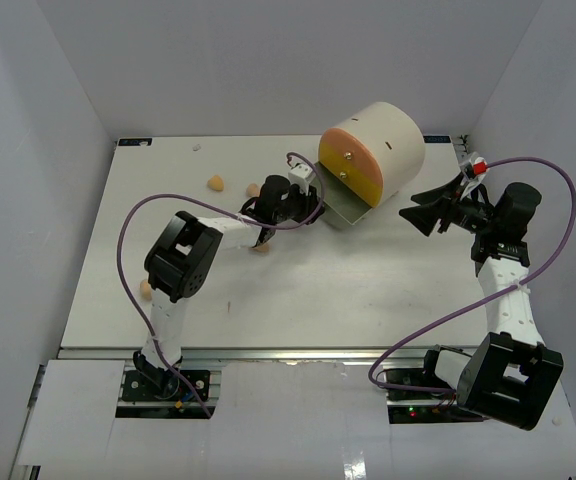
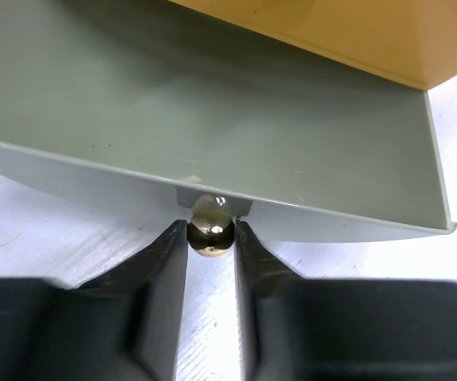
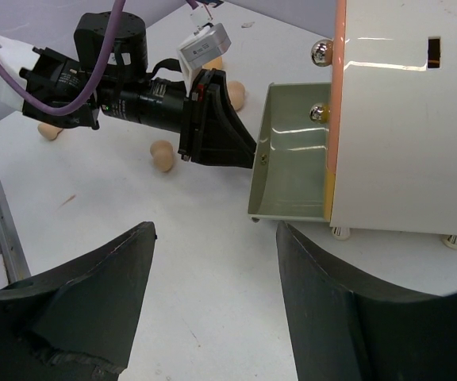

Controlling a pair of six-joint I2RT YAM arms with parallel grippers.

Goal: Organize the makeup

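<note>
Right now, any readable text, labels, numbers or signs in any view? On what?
None readable.
White block on the left wrist: no print legible, blurred.
Cylinder, drawer, knob: no markings show.
Red-and-white part on the right arm: too small to read.

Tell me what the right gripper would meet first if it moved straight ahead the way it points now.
Most likely the left arm, whose gripper holds the open grey drawer by its knob. Depth is unclear.
</note>
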